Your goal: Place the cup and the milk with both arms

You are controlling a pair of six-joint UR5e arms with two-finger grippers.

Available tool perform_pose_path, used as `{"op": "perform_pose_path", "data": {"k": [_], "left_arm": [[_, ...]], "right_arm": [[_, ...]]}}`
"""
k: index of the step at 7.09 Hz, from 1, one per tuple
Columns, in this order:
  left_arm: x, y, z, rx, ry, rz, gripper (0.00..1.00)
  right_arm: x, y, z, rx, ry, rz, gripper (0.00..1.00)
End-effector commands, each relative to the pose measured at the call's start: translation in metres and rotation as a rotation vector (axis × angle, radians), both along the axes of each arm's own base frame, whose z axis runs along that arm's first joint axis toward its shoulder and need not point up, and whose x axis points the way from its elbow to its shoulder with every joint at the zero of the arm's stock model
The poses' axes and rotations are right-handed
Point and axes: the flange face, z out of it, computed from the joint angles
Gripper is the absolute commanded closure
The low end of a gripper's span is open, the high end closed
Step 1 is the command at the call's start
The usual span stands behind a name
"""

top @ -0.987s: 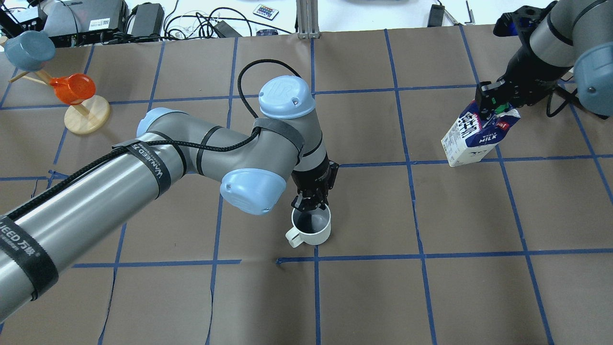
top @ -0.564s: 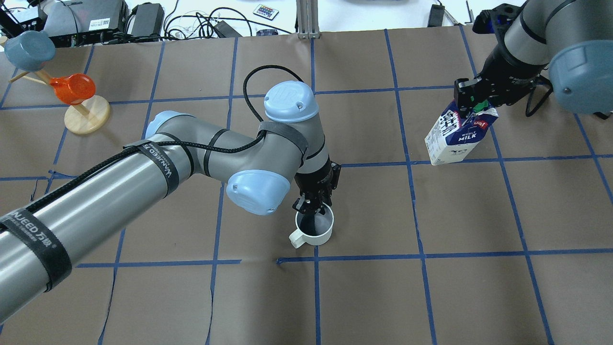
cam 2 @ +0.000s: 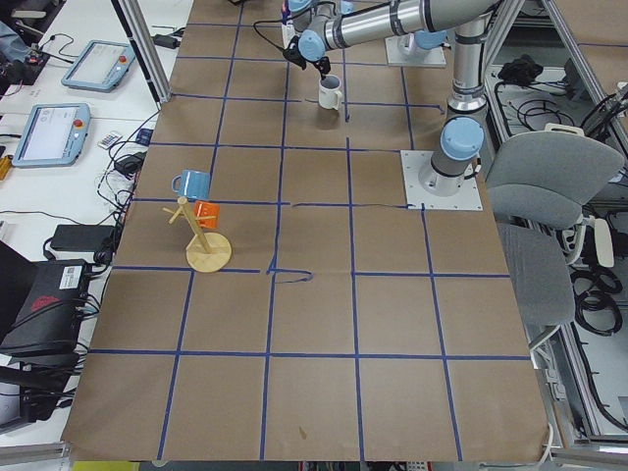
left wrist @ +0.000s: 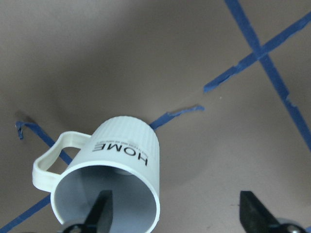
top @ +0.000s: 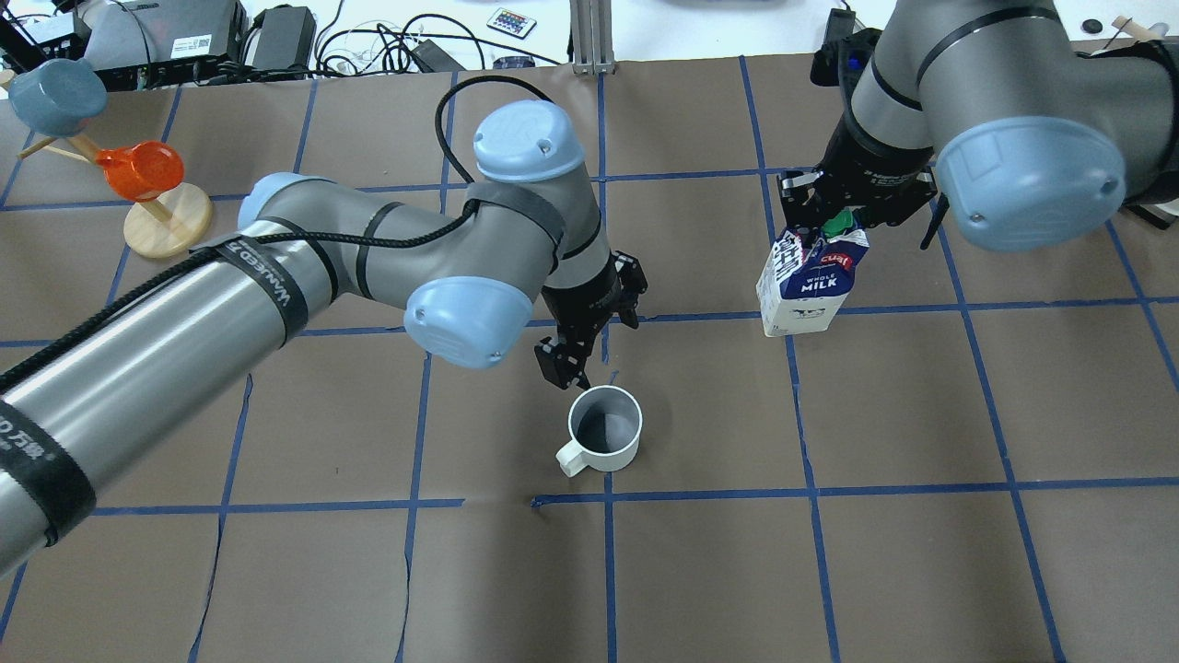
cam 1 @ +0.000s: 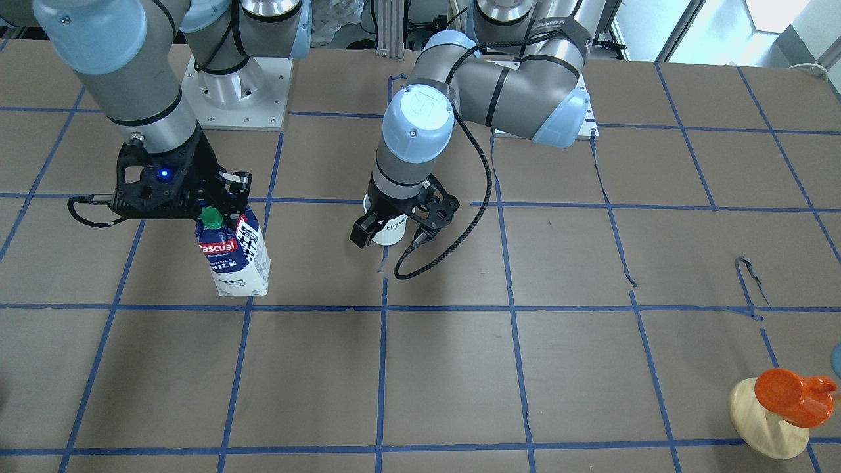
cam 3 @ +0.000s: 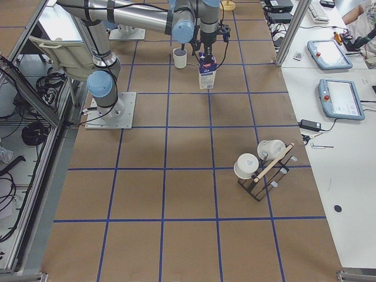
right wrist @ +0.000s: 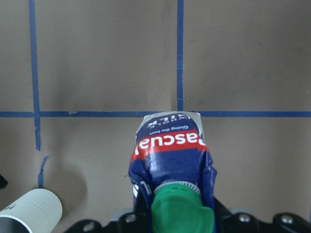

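Overhead exterior shows you the left gripper (top: pixel 584 371) spread wide, close by the upright white HOME mug (top: pixel 605 433). Your right gripper (top: pixel 822 224) pinches the top of the Pascual milk carton (top: pixel 811 287), well apart from that mug.

the brown table cover (top: pixel 921 580) carries a grid of blue tape lines (top: pixel 921 489). at about 10 o'clock in the overhead view stands a wooden stand (top: pixel 168 221), with an orange cup (top: pixel 138 170) and a blue cup (top: pixel 55 95) on its pegs (both tilted). a small remote (top: pixel 511 21) lies at 12 o'clock, near black cables (top: pixel 387 46).
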Motion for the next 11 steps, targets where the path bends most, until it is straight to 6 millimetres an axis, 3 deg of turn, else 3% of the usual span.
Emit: {"op": "perform_pose_path", "data": {"k": [1,2,3,5,6,7,9,11], "left_arm": [[0.044,-0.023,0.062,-0.042,0.025,-0.18,0.0],[0.082,-0.033,0.098,-0.046,0.038,-0.244,0.0],[0.122,-0.039,0.13,-0.042,0.054,-0.297,0.0],[0.191,-0.035,0.163,-0.066,0.01,-0.525,0.0],[0.22,-0.03,0.19,-0.13,-0.012,-0.633,0.0],[0.233,-0.02,0.214,-0.159,-0.056,-0.752,0.0],[0.234,-0.013,0.22,-0.172,-0.064,-0.761,0.0],[0.234,-0.01,0.223,-0.177,-0.068,-0.762,0.0]], "right_arm": [[0.051,0.024,-0.016,0.036,-0.01,-0.058,0.81],[0.078,0.035,-0.023,0.043,-0.011,-0.095,0.81],[0.085,0.04,-0.026,0.052,-0.011,-0.111,0.81],[0.104,0.06,-0.051,0.083,-0.021,-0.117,0.81],[0.114,0.064,-0.055,0.046,-0.035,-0.131,0.8],[0.123,0.069,-0.057,0.05,-0.033,-0.118,0.8],[0.133,0.075,-0.061,0.06,-0.032,-0.095,0.76],[0.135,0.082,-0.07,0.077,-0.028,-0.086,0.61]]}}
